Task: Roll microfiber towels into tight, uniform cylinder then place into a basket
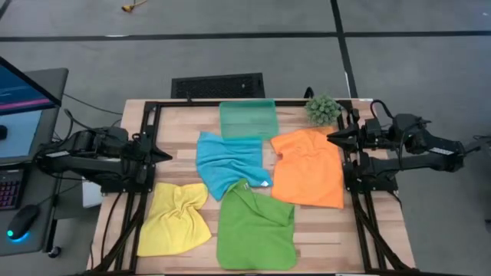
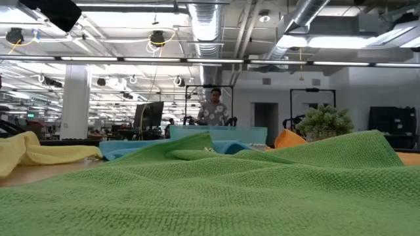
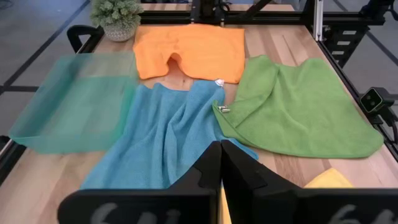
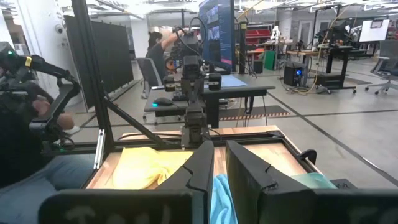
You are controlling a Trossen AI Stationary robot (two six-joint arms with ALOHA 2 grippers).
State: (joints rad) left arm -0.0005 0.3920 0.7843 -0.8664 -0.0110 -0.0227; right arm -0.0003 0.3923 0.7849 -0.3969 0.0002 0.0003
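Towels lie unrolled mid-table; orange towel sits nearest right gripper, slightly parted, empty; left gripper pressed closed.

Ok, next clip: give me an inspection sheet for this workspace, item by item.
Surface: wooden table in a black frame, mostly covered by cloths.
Job's things: yellow towel, green towel, blue towel and orange towel all lie spread and rumpled, none rolled; green overlaps a blue corner. The basket sits at the far edge with nothing in it.
Clutter: small potted plant at the far right corner.
Grippers: left gripper shut, at the left edge, holding nothing; right gripper slightly apart, at the right edge above the orange towel's edge, holding nothing.
Cables: black ones on the table's left edge.
Surroundings: desk with monitor and mouse at left; a person behind the table.
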